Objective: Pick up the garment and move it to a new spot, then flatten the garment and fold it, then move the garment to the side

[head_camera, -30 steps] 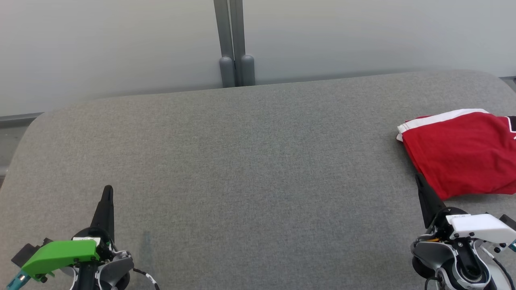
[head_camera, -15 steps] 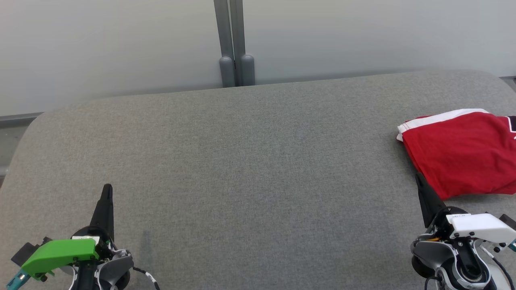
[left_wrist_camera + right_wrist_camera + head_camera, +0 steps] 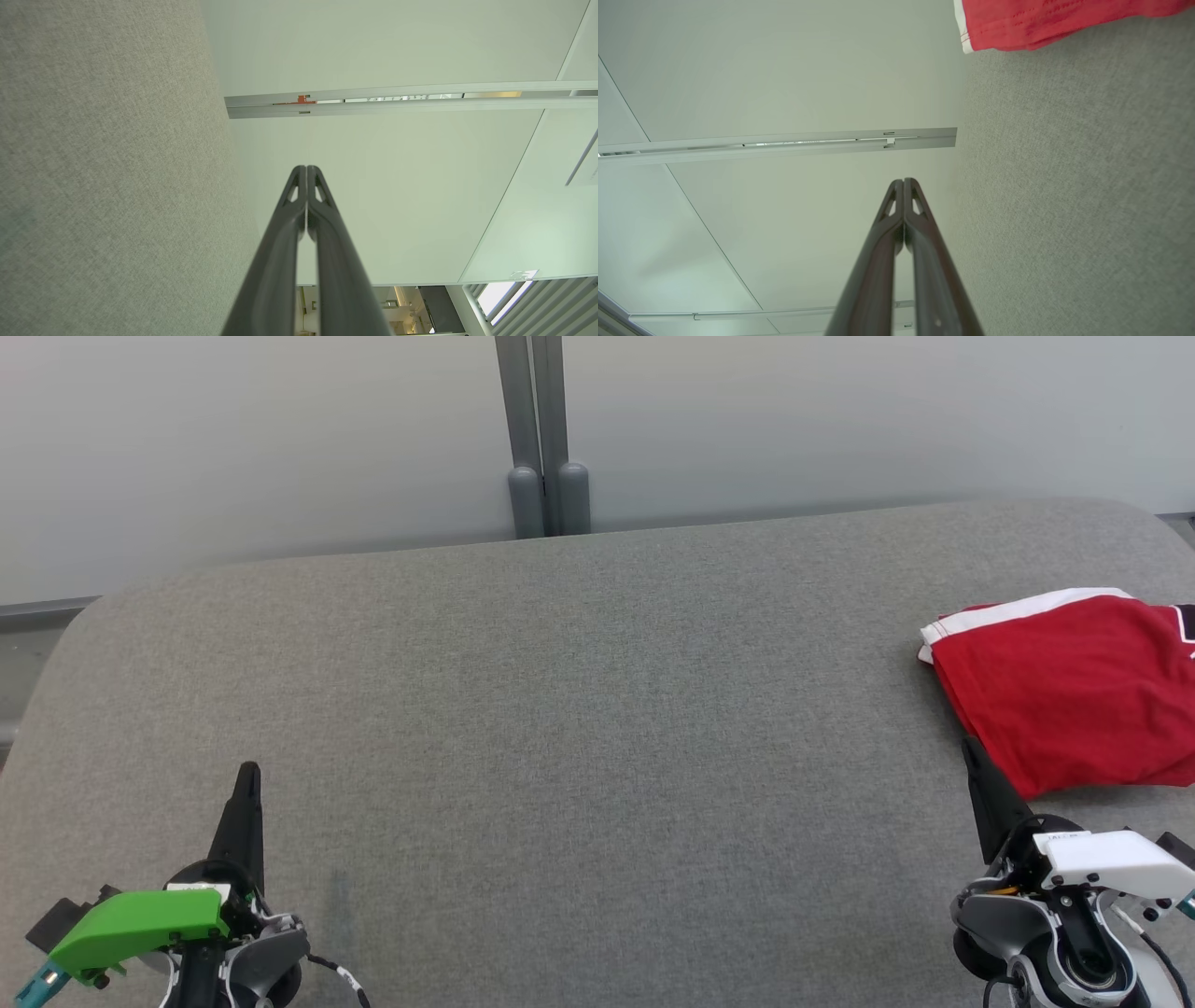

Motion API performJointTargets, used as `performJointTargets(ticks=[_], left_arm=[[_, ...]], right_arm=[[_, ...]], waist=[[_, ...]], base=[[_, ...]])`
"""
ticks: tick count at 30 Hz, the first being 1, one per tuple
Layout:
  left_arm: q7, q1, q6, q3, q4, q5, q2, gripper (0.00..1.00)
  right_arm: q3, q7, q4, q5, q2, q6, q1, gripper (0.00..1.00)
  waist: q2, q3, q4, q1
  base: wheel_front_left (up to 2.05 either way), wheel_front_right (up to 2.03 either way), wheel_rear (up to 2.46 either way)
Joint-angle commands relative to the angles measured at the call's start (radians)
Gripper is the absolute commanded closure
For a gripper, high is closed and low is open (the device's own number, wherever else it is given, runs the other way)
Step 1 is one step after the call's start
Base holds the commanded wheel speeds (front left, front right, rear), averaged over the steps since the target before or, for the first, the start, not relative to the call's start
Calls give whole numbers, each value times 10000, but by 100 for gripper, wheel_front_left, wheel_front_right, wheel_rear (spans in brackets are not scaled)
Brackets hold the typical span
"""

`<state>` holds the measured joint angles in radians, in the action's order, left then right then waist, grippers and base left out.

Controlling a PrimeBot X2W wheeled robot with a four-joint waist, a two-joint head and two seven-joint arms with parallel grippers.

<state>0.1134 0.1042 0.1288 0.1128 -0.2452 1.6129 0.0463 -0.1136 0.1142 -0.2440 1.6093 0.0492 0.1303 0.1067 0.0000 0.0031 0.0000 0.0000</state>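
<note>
Both claws are pinched fully shut, holding nothing: left gripper near-left, right gripper just beside the folded red garment at the grey padded table's right edge. It looks placed, and your right arm is already clear, so keep it still.

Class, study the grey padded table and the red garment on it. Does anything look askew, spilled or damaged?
Nothing is spilled or damaged. The red garment lies folded near the right side of the table, at a slant to its edges and slightly wrinkled. The left gripper and right gripper are shut, holding nothing.
</note>
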Motion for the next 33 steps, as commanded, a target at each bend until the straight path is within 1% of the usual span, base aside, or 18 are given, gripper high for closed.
performJointTargets(ticks=[1, 33], left_arm=[[42, 117, 48, 30, -13, 6, 72, 100], [41, 116, 46, 30, -12, 6, 73, 100]], right_arm=[[-17, 36, -18, 66, 10, 7, 55, 100], [-15, 34, -18, 68, 10, 7, 55, 100]], waist=[[0, 0, 0, 0], [0, 0, 0, 0]], base=[[0, 0, 0], [0, 0, 0]])
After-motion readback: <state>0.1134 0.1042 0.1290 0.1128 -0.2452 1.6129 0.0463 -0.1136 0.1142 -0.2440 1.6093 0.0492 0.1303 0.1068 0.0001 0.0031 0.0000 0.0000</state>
